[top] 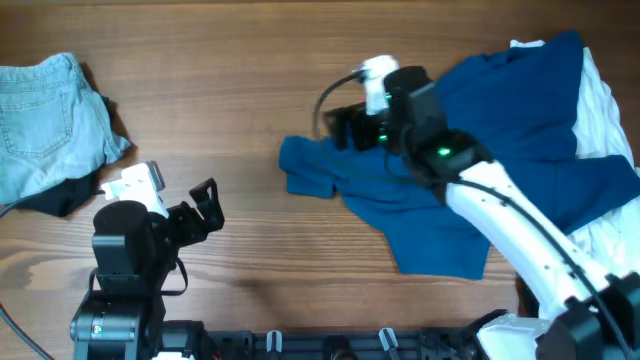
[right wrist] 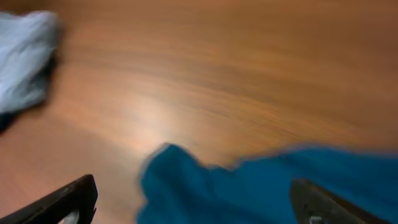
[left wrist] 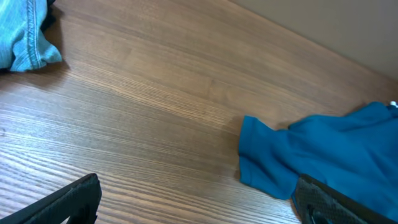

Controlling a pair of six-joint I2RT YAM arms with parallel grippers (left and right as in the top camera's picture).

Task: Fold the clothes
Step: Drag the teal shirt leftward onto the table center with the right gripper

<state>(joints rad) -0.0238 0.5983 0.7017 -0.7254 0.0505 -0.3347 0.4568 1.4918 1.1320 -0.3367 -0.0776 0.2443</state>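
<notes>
The deep-blue T-shirt (top: 470, 190) lies crumpled across the right half of the table, one sleeve reaching left; it also shows in the left wrist view (left wrist: 311, 155) and, blurred, in the right wrist view (right wrist: 249, 186). My right gripper (top: 350, 128) is open above the shirt's left part, its fingers wide apart with nothing between them. My left gripper (top: 205, 205) is open and empty at the near left, apart from the shirt. A pale-blue denim piece (top: 45, 115) lies at the far left on a black garment (top: 60, 195). A white garment (top: 610, 120) lies under the shirt at the right.
Bare wooden tabletop (top: 220, 90) lies between the denim pile and the shirt. The white right arm (top: 520, 230) crosses over the shirt from the near right. The table's far edge shows in the left wrist view (left wrist: 323, 43).
</notes>
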